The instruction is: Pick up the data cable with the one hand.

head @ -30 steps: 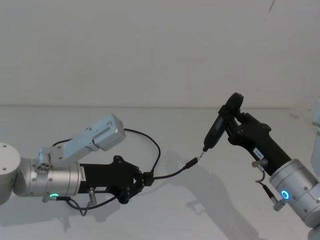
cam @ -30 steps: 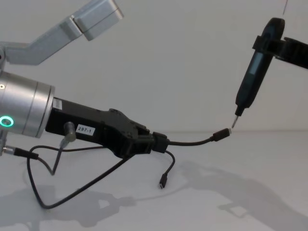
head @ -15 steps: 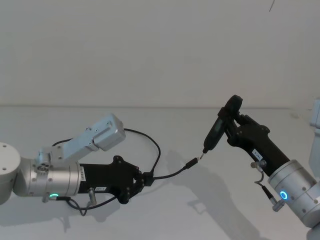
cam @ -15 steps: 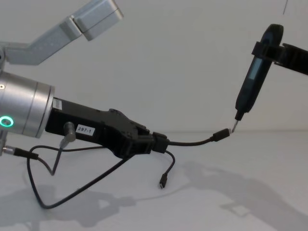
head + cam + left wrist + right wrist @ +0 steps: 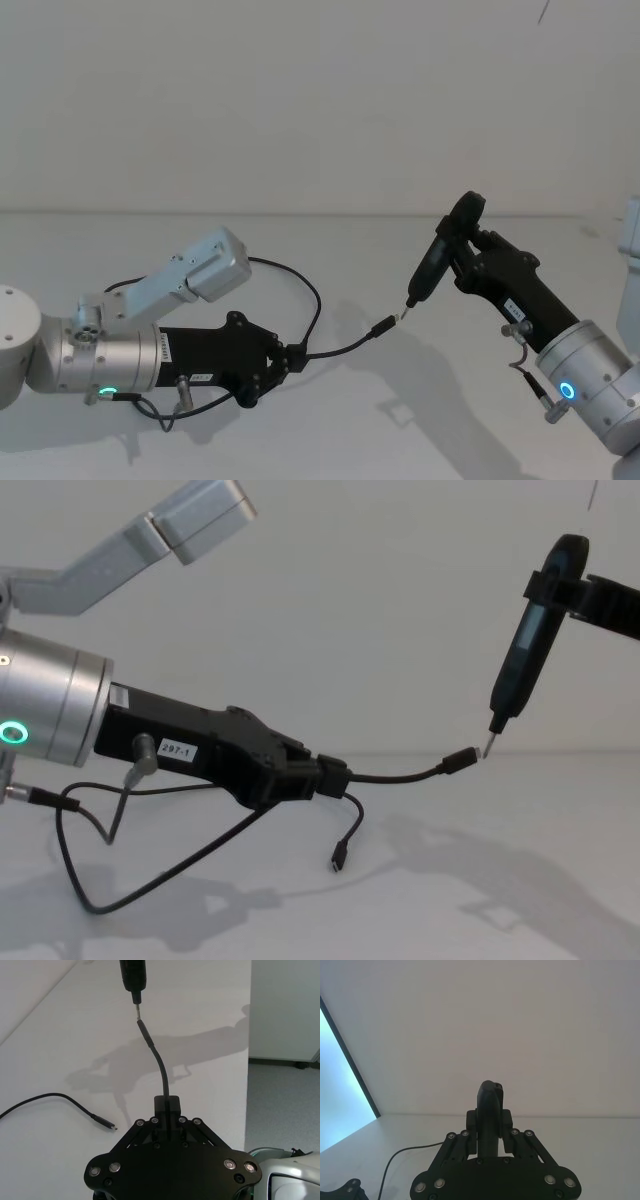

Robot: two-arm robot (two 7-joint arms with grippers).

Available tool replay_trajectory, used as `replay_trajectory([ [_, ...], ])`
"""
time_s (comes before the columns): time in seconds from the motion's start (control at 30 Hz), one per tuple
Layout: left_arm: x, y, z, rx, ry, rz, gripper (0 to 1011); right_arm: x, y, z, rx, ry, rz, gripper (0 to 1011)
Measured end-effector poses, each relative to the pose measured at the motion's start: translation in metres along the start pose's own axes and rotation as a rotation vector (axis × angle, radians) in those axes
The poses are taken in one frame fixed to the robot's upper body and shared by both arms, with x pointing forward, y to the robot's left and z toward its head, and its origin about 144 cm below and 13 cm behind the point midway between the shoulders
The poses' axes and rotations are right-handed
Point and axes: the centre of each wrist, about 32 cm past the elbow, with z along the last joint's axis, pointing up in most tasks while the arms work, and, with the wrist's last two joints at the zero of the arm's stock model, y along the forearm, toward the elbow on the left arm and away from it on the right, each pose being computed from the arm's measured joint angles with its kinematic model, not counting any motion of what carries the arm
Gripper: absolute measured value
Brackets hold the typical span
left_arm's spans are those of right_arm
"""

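Fingers of the left gripper were clamped tight on the data cable, holding it above the white table so one plug reached right to the screwdriver tip, the other plug dangling near the surface. The right gripper gripped that screwdriver at far right. Whether tip and plug touched was hard to make out.
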Motion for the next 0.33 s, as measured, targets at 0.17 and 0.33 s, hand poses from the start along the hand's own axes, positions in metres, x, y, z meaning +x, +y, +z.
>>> replay_trajectory([
  [0.17, 0.0000, 0.0000, 0.0000, 0.000, 0.000, 0.000, 36, 0.0002, 0.0001, -0.0002, 0.000, 0.000, -0.001, 279],
  [0.33, 0.0000, 0.0000, 0.0000, 0.000, 0.000, 0.000, 36, 0.0003, 0.0001, -0.0003, 0.000, 0.000, -0.001, 279],
])
